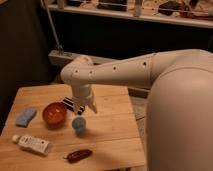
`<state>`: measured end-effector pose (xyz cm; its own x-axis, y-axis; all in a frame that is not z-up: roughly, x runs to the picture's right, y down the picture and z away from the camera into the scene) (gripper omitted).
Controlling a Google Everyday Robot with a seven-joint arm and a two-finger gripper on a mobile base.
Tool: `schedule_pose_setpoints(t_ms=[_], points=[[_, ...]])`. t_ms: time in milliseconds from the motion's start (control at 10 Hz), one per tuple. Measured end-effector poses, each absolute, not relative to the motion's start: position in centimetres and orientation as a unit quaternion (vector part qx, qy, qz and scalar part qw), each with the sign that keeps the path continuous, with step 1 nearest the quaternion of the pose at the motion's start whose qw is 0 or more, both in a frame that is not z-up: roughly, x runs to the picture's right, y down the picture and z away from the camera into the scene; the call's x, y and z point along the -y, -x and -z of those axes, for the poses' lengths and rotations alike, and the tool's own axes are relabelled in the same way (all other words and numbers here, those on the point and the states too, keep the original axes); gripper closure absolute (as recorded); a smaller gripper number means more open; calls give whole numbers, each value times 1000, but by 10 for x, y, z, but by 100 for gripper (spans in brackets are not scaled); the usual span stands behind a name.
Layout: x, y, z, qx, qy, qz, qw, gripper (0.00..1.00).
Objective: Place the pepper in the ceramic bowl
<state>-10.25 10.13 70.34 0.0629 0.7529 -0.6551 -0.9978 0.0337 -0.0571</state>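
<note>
The dark red pepper [79,155] lies on the wooden table [110,132] near its front edge. The red-orange ceramic bowl [54,113] sits at the table's left middle, with nothing in it that I can see. My gripper [86,110] hangs from the white arm above the table, just right of the bowl and above the small light-blue cup [78,124]. It is well behind the pepper and holds nothing that I can see.
A blue sponge [25,117] lies at the far left. A white tube [33,144] lies at the front left. A black-and-white striped object [71,103] sits behind the bowl. My large white arm fills the right side.
</note>
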Motion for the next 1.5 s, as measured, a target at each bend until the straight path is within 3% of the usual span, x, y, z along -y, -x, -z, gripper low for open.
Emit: schedule_pose_setpoints(t_ms=[800, 1200, 1500], points=[[-103, 103, -703, -226, 262, -628, 698, 35], [-129, 108, -679, -159, 269, -503, 806, 35], [-179, 113, -641, -105, 286, -383, 872, 35]])
